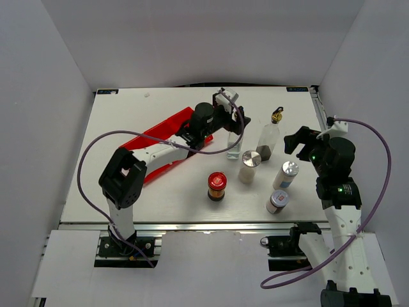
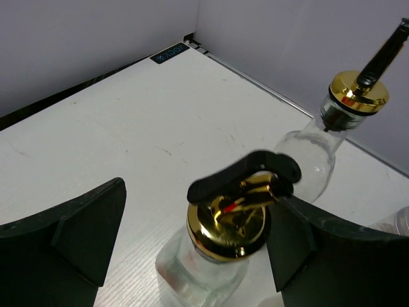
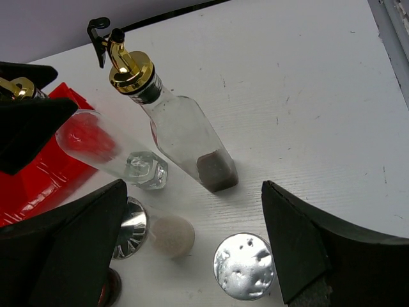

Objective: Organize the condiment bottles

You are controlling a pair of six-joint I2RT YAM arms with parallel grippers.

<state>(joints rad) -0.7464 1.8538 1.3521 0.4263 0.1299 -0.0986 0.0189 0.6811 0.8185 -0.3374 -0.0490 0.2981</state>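
Six containers are seen standing on the surface (image 1: 160,211), all outside the red tray (image 1: 167,125), which lies at the left under the left arm. The left bottle (image 1: 235,144) is of clear glass and appears to hold a little clear liquid, with a clear look through to the red behind it; its gold cap carries a black pourer flap. The right bottle (image 1: 268,141), just beside it, is topped by a gold pourer, and a little dark matter is seen at its bottom. In front of the bottles a white shaker (image 1: 250,167) with a silver lid is placed, and two more shakers (image 1: 286,174) (image 1: 278,201) are set to its right; what is in them cannot be told. The jar (image 1: 217,186), dark with a red lid, is found left of the shakers. The left fingers (image 2: 70,236) are spread wide around the left bottle's cap, which is set close against the right-hand one; whether it is touched cannot be told, and a clear gap is left on the other side. The right fingers (image 3: 70,249) are spread wide above the right-hand shakers, and nothing is held or touched.
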